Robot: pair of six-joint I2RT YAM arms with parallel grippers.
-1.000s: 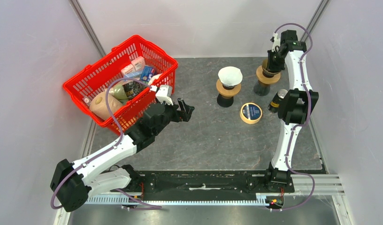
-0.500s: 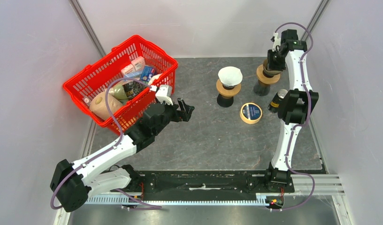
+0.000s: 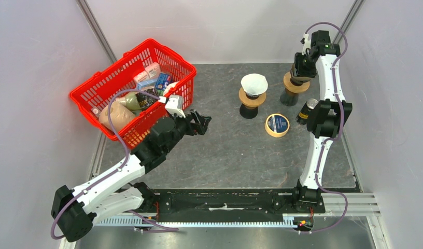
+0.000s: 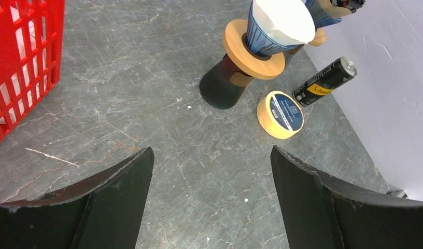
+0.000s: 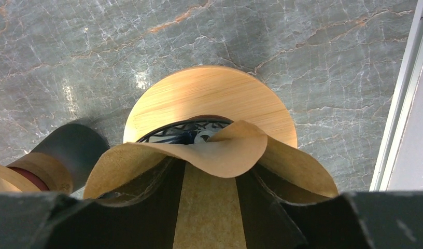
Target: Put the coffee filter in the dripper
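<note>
My right gripper (image 3: 301, 65) hangs over the back-right dripper (image 3: 295, 86) and is part open in a brown paper coffee filter (image 5: 220, 150). The filter folds over my fingertips and hides them. Below it shows the dripper's wooden collar (image 5: 209, 96) with the dark ribbed cone (image 5: 183, 132) at its centre; the filter's edge sits just above the cone's mouth. A second dripper (image 3: 254, 89) on a dark stand holds a white filter (image 4: 282, 21). My left gripper (image 3: 201, 122) is open and empty above the grey mat, beside the basket; its jaws (image 4: 209, 150) stand wide apart.
A red basket (image 3: 170, 57) full of groceries stands at the back left, its wall also in the left wrist view (image 4: 28, 62). A yellow tape roll (image 3: 277, 125) and a black can (image 3: 306, 111) lie near the right arm. White walls enclose the cell.
My left arm has shifted a little to the left and risen, its gripper still open. My right gripper with the filter has barely moved over the dripper.
</note>
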